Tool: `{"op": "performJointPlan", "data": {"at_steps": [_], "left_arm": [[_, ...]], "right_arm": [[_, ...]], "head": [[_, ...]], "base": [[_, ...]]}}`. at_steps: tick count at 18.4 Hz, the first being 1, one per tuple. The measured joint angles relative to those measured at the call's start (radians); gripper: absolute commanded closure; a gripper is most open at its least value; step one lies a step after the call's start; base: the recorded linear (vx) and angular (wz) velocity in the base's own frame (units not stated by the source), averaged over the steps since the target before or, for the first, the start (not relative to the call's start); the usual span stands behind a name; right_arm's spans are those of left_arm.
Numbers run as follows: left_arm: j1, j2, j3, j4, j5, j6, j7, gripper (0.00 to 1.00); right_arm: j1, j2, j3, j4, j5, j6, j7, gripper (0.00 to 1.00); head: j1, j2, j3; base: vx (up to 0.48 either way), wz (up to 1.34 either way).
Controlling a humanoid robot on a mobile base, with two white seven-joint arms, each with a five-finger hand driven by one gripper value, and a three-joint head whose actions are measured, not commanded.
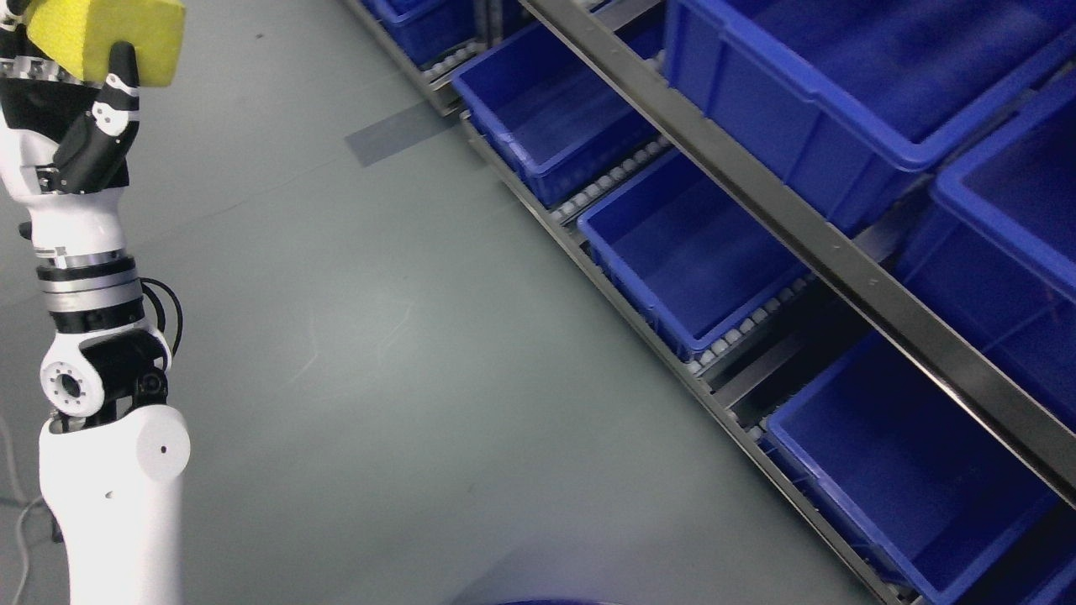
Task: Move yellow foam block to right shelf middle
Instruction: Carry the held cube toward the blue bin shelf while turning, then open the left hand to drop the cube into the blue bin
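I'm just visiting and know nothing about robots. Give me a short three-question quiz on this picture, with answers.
1. True or false: the left hand holds a yellow foam block.
2. What colour are the bins on the shelf?
3. The bins in view look: A) full of boxes, B) empty, C) covered with lids.

Key: 1 true. 2 blue. 3 B.
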Motion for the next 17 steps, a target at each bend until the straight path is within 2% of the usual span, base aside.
{"op": "performJointPlan", "data": {"at_steps": [6, 10, 14, 17], "left_arm": [[-0.037, 0.01, -0.002, -0.007, 0.001, 0.014, -0.025, 0.78], [-0.131, 0.021, -0.015, -0.025, 0.001, 0.185, -0.051, 0.81], [-0.29, 0.076, -0.064, -0.039, -0.042, 0.447, -0.12, 0.79], [-0.367, 0.137, -0.127, -0.034, -0.16, 0.516, -0.242, 0.77]], "right_arm": [[0.0, 0.0, 0.0, 0.0, 0.0, 0.0, 0.0, 0.0], [0.0, 0.0, 0.0, 0.0, 0.0, 0.001, 0.0, 0.0], [0.0, 0.0, 0.0, 0.0, 0.0, 0.001, 0.0, 0.0], [0.0, 0.0, 0.0, 0.0, 0.0, 0.001, 0.0, 0.0]], "head": [[0.0, 0.0, 0.0], [0.0, 0.0, 0.0], [0.0, 0.0, 0.0], [0.0, 0.0, 0.0]], "base": [[0.252, -0.95], [0.158, -0.8], [0.067, -0.44], [0.037, -0.23]]}}
